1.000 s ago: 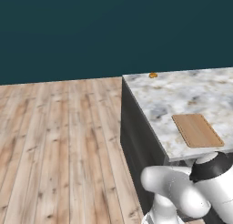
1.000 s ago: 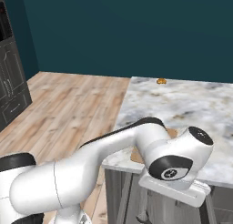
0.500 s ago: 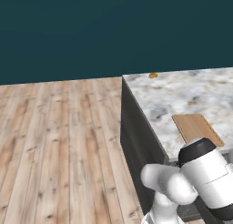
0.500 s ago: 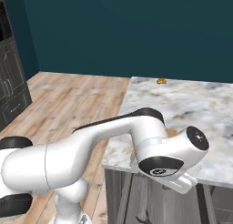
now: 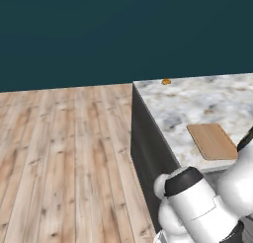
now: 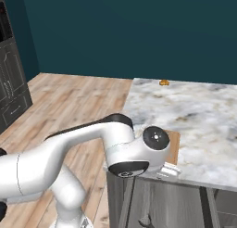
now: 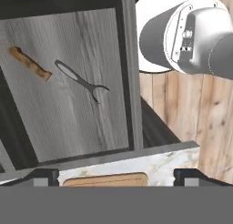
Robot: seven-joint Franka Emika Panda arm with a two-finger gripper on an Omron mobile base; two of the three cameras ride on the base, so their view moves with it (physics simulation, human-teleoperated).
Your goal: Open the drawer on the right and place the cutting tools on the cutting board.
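Drawer open below counter edge, holding brown-handled tool and grey peeler, apart. Cutting board on counter near front edge. Gripper spread wide, empty.

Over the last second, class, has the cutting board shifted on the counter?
No. In the left base view the cutting board lies at the same spot by the marble counter's near edge; only the arm swung in front.
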